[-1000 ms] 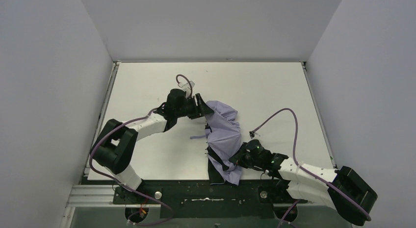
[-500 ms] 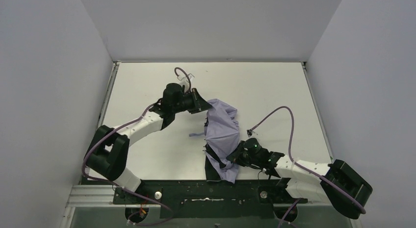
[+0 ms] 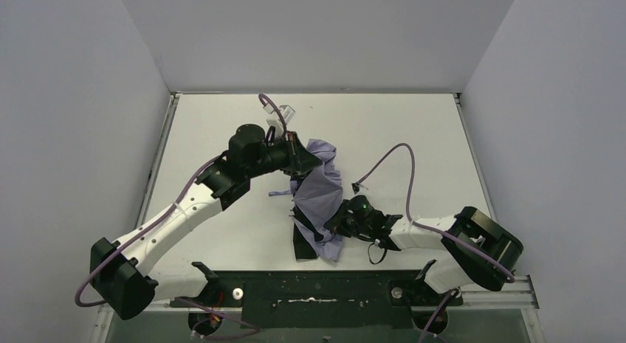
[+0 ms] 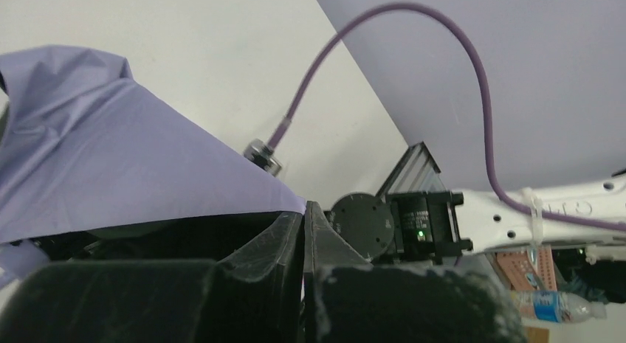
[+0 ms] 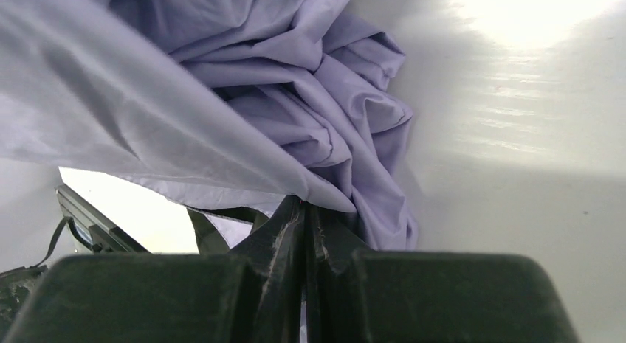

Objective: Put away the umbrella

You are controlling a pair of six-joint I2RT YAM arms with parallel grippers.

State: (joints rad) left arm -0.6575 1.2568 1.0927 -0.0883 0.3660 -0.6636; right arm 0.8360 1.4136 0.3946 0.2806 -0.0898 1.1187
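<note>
The umbrella (image 3: 319,192) lies crumpled mid-table, pale lavender fabric with black ribs at its near end. Its wrist loop (image 3: 279,193) trails out to the left. My left gripper (image 3: 308,160) is shut on the fabric's far edge; in the left wrist view (image 4: 303,210) the fabric (image 4: 111,158) drapes over the closed fingers. My right gripper (image 3: 330,226) is shut on the fabric's near edge; in the right wrist view (image 5: 304,204) the folds (image 5: 295,99) bunch just above the closed fingers. The handle and shaft are hidden under the fabric.
The white table (image 3: 413,129) is walled on three sides by grey panels. A purple cable (image 3: 387,155) loops over the table from the right arm. The black mounting rail (image 3: 310,288) runs along the near edge.
The left arm has risen and the right arm has moved left, dragging the umbrella left with it. The left arm has stretched out and the fabric has been lifted and pulled taut between the grippers.
</note>
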